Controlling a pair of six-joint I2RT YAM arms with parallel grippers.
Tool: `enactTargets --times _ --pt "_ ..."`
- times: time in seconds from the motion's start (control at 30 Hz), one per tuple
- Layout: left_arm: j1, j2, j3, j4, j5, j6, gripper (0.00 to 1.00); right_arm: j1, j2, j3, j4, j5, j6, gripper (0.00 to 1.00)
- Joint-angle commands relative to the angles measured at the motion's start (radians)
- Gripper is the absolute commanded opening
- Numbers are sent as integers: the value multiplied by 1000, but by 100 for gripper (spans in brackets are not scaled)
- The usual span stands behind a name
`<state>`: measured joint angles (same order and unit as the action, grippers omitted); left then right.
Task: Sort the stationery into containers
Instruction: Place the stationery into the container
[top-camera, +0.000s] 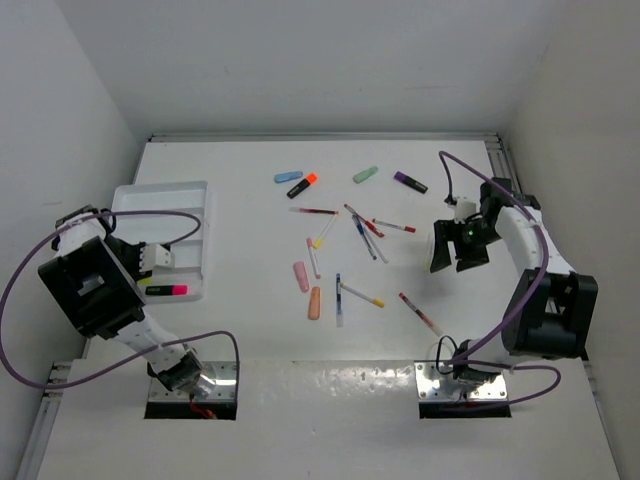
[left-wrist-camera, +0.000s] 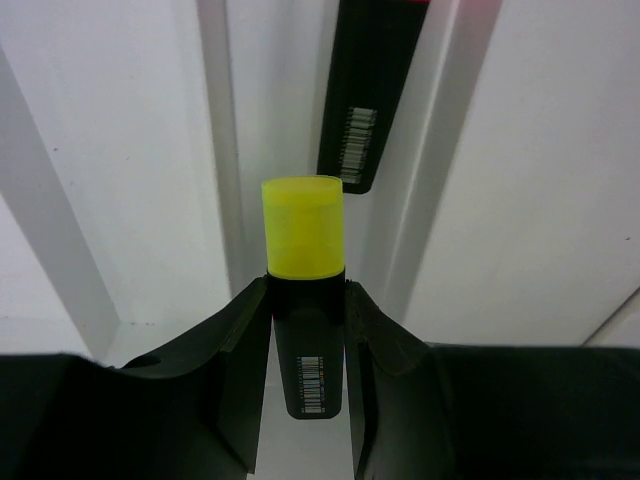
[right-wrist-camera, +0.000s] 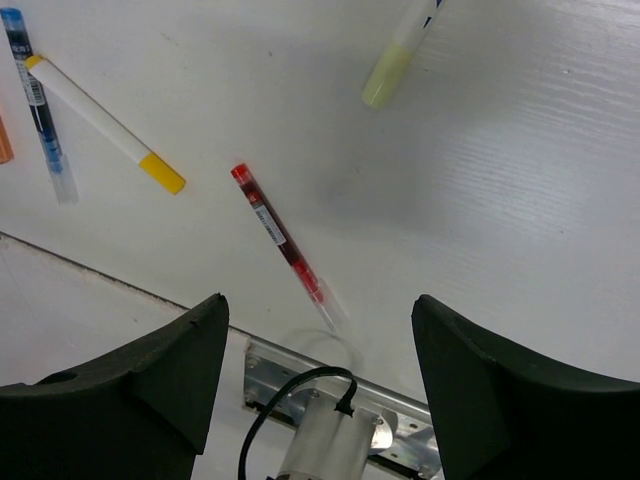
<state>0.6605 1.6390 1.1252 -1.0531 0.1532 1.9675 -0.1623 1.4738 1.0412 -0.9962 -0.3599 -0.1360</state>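
My left gripper (left-wrist-camera: 305, 290) is shut on a black highlighter with a yellow cap (left-wrist-camera: 302, 225) and holds it over a long compartment of the white tray (top-camera: 165, 195). A black highlighter with a pink cap (top-camera: 170, 290) lies in the tray, and its black body shows in the left wrist view (left-wrist-camera: 362, 100). My right gripper (top-camera: 455, 250) is open and empty above the table's right side. A red pen (right-wrist-camera: 280, 235) lies below it. Several highlighters and pens lie loose mid-table, among them a blue highlighter (top-camera: 288, 177), a green one (top-camera: 365, 174) and a pink one (top-camera: 301, 276).
A white pen with yellow ends (right-wrist-camera: 105, 125) and a blue pen (right-wrist-camera: 38, 100) lie left of the red pen. Metal base plates (top-camera: 465, 380) sit at the near edge. White walls close in the table on the left, back and right.
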Motion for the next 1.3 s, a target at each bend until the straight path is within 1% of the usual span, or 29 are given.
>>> enactTargets --times 0.0,0.1,0.13,0.23,0.4,0.43,0.47,0.5,0.57,0.63,0.7,0.73,0.77,0.8,0.83,0.87,0.9,0.93,0.97,1.0,1.03,1.07,1.1,1.13,1.17,1.2,1.23,1.27 --pt "14 27 50 8 8 105 4 13 3 45 -5 22 10 73" --pt "19 39 53 16 -4 105 10 17 5 54 -15 39 6 73" --pt "21 41 53 18 -6 105 16 17 6 54 -13 42 3 73" --pt "19 39 54 18 -4 99 27 17 10 62 -16 45 3 73" --pt "22 22 61 -21 0 103 37 20 22 72 -19 41 6 73" --pt "21 16 59 -25 0 105 43 21 22 74 -22 39 6 73" --pt "22 7 56 -27 5 105 46 23 23 74 -21 41 6 73" --pt "19 1 54 -27 8 99 52 23 23 75 -21 39 7 73" --pt "22 -11 62 -27 32 73 60 24 20 77 -22 35 6 73" --pt "22 -15 94 -44 46 64 61 24 22 79 -25 32 1 73" --pt "14 -10 145 -79 104 18 61 24 16 80 -27 32 -2 73" --pt "8 2 239 -106 144 -7 60 24 13 80 -24 32 -5 73" --pt "-2 16 296 -143 228 -34 60 24 10 79 -18 33 -5 73" --pt "-19 31 367 -233 273 -117 59 23 3 76 -10 32 -7 73" --pt "-66 65 506 -266 369 -181 59 23 3 74 -4 32 -1 73" --pt "-97 74 556 -265 409 -370 59 23 6 75 8 27 1 73" --pt "-134 79 603 -265 440 -439 59 23 20 82 11 19 18 73" --pt "-219 87 669 -265 489 -490 59 24 31 89 16 12 27 72" --pt "-261 87 691 -243 508 -592 59 24 43 109 14 4 35 73" --pt "-316 84 699 -198 519 -677 59 26 55 121 14 -2 50 72" --pt "-425 75 682 -120 488 -778 59 26 77 132 16 -10 58 72" --pt "-477 76 671 44 455 -985 59 26 85 149 19 -11 64 72" --pt "-574 93 662 109 386 -1068 59 24 98 157 22 -13 75 72" --pt "-619 113 666 169 359 -1134 59 26 105 161 31 -13 81 72" --pt "-649 139 676 267 332 -1271 58 24 109 172 34 -16 84 72" --pt "-715 212 726 304 301 -1342 58 26 114 175 34 -16 90 72" --pt "-737 261 767 326 299 -1395 58 26 126 180 34 -17 91 72" --pt "-751 362 863 340 313 -1489 57 27 131 184 34 -16 92 72"
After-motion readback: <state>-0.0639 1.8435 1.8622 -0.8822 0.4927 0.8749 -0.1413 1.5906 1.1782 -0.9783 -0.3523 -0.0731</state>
